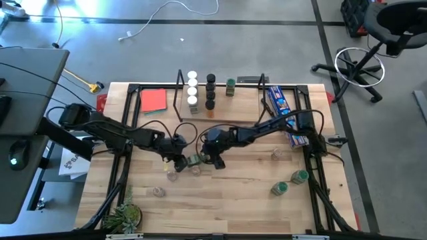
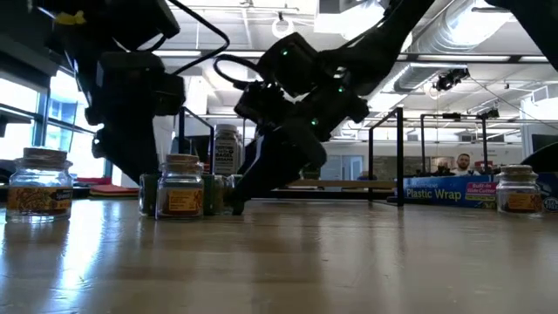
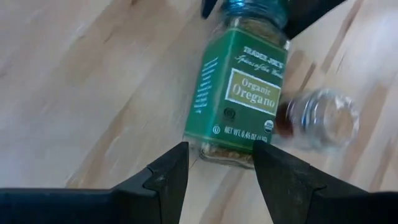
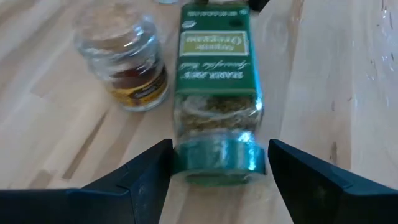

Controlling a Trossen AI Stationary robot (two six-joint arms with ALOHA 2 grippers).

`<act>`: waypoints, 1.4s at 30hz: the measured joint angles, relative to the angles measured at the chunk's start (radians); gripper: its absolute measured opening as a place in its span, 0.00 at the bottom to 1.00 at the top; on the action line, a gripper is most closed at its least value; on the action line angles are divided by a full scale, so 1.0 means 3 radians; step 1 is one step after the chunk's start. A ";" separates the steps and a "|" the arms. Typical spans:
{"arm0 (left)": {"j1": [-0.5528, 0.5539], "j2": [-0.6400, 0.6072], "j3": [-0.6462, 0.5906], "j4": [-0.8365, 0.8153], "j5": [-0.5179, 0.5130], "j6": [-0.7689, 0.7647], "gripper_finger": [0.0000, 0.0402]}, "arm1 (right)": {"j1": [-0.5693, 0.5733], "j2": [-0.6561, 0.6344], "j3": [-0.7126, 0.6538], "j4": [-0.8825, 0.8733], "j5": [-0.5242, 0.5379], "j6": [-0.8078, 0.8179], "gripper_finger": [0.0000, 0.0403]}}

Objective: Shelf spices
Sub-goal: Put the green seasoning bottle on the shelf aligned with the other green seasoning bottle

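Green oregano jar lies flat, lid toward released right end effector.

A red flat card, a blue plastic-wrap box and a small plant sit on the table.

One camera looks straight down over my whole table. Another sits at tabletop level, facing across into the room. My two wrist cameras look close-up, from opposite ends, at the same oregano jar, at 6 o'clock overhead.
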 joint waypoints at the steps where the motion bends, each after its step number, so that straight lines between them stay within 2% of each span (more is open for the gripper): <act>1: 0.0001 0.0023 -0.0017 0.0077 -0.0013 -0.0004 0.43 | 0.0000 0.0023 0.0020 -0.0018 -0.0023 0.0006 0.64; 3: 0.0011 0.0084 -0.0025 0.0218 -0.0046 0.0021 0.43 | -0.0003 0.0040 0.0072 -0.0113 -0.0043 0.0049 0.61; 6: 0.0011 0.0138 -0.0024 0.0360 -0.0168 0.0099 0.43 | -0.0009 0.0034 0.0158 -0.0426 -0.0048 0.0144 0.48; 9: 0.0013 0.0127 -0.0019 0.0477 -0.0393 0.0269 0.43 | -0.0009 -0.0068 0.0305 -0.1021 0.0121 0.0044 0.46; 11: 0.0013 0.0090 0.0042 0.0485 -0.0547 0.0445 0.43 | -0.0006 -0.0183 0.0466 -0.1640 0.0357 -0.0153 0.46; 15: 0.0013 0.0060 0.0149 0.0653 -0.0742 0.0998 0.43 | 0.0059 -0.0374 0.0874 -0.2922 0.1101 -0.0584 0.46; 19: 0.0092 0.0079 0.0157 0.1197 -0.0626 0.1579 0.44 | 0.0166 -0.0457 0.1199 -0.3517 0.1742 -0.1140 0.46; 23: 0.0296 0.0155 0.0158 0.1523 -0.0398 0.1661 0.50 | 0.0317 -0.0465 0.1248 -0.3570 0.2139 -0.1587 0.46; 29: 0.0507 0.0414 0.0159 0.1790 0.0052 0.1836 0.66 | 0.0523 -0.0486 0.1303 -0.3502 0.2220 -0.1774 0.46; 32: 0.0559 0.0636 0.0157 0.2138 0.0441 0.1862 0.73 | 0.0615 -0.0486 0.1306 -0.3381 0.2358 -0.1903 0.46; 34: 0.0559 0.0799 0.0157 0.2399 0.0566 0.1830 0.76 | 0.0670 -0.0486 0.1306 -0.3309 0.2472 -0.1989 0.46; 38: 0.0558 0.0997 0.0157 0.2694 0.0717 0.1793 0.76 | 0.0722 -0.0486 0.1306 -0.3225 0.2592 -0.2064 0.46; 42: 0.0558 0.1007 0.0158 0.2676 0.0732 0.1772 0.68 | 0.0741 -0.0486 0.1306 -0.3233 0.2670 -0.2106 0.46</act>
